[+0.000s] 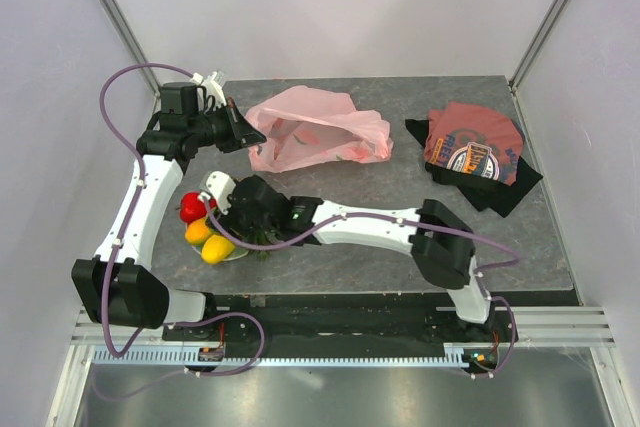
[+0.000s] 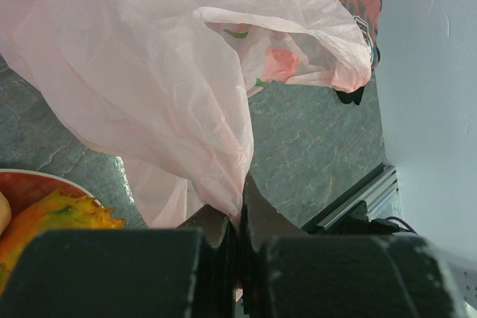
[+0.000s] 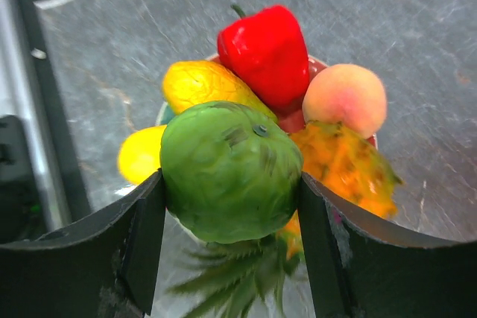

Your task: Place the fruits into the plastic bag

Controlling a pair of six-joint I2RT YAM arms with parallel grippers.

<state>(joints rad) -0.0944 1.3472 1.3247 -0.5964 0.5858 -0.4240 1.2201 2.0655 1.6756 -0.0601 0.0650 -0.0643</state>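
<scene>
At the near left of the surface (image 1: pixel 400 187), the right fingers (image 3: pixel 149 221) clamp the green fruit (image 3: pixel 231 173) over a plate (image 2: pixel 33 184) that holds a red pepper (image 3: pixel 264 53), peach (image 3: pixel 344 98), yellow fruits (image 3: pixel 205 83) and pineapple (image 3: pixel 343 165). Farther back, the left fingers (image 2: pixel 257 221) are pinched shut on the edge of the pink plastic bag (image 1: pixel 315 132). A red T-shirt (image 1: pixel 475 152) lies at the far right.

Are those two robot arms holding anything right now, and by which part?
Yes. The left arm's fingers pinch the plastic bag by its crinkled edge. The right arm's fingers clasp the green fruit by its two opposite sides.
</scene>
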